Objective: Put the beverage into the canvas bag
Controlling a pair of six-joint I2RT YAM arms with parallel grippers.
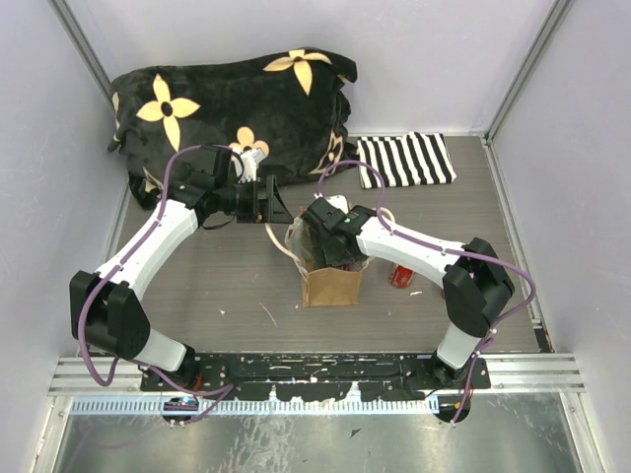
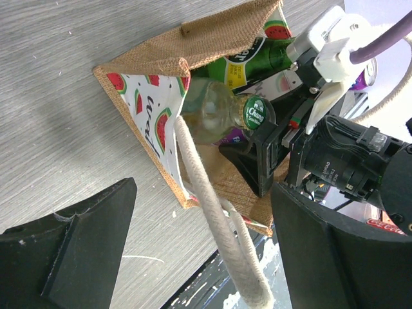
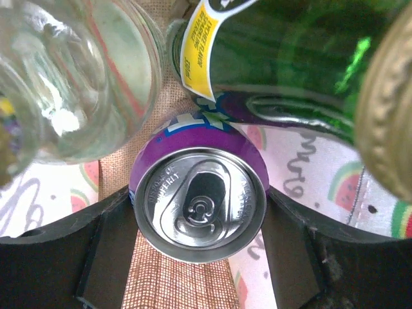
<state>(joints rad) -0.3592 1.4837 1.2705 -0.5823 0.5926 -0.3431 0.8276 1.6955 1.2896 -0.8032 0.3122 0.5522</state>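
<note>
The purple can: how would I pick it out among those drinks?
In front of the black flowered cushion stands a tan canvas bag. Inside, beside a clear glass bottle and a green bottle, the purple can is the only can, silver-topped.

we count 1 canvas bag (image 1: 331, 286), mid frame in the top view. bottles: 2, both in the bag: 1 clear bottle (image 2: 209, 106) w/ a green cap, 1 green bottle (image 3: 290, 45) w/ a yellow label. cans: 3 for sure: 2 purple cans (image 3: 199, 206), only 1 of them in the bag, 1 red can (image 1: 402, 276) right of the bag. 1 cushion (image 1: 227, 99) upper left, 1 striped cloth (image 1: 404, 160) upper right.
</note>
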